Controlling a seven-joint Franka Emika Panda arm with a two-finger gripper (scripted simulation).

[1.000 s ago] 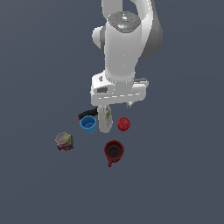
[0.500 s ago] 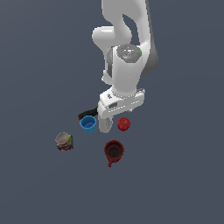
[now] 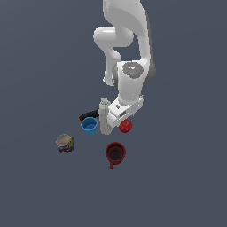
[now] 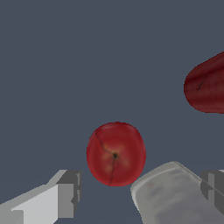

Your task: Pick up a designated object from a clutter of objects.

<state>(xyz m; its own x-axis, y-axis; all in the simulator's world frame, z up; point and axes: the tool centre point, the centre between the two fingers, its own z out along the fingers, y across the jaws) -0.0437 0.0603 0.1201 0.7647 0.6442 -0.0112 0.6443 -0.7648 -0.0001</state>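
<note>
End effector (image 4: 140, 192) open, empty, fingers (image 4: 65, 192) spread to straddle the small shiny red apple (image 4: 115, 154), which rests on the tabletop just beside the white bottle (image 3: 104, 116).

Glossy white rounded arm (image 3: 128, 26) — grey-capped joint, blocky white hand (image 3: 118, 116) — grey fingertips (image 4: 69, 192).

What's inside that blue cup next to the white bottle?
The blue cup stands open side up and looks empty: only its blue inside shows. The black item behind it is partly hidden by the cup and the white bottle.
</note>
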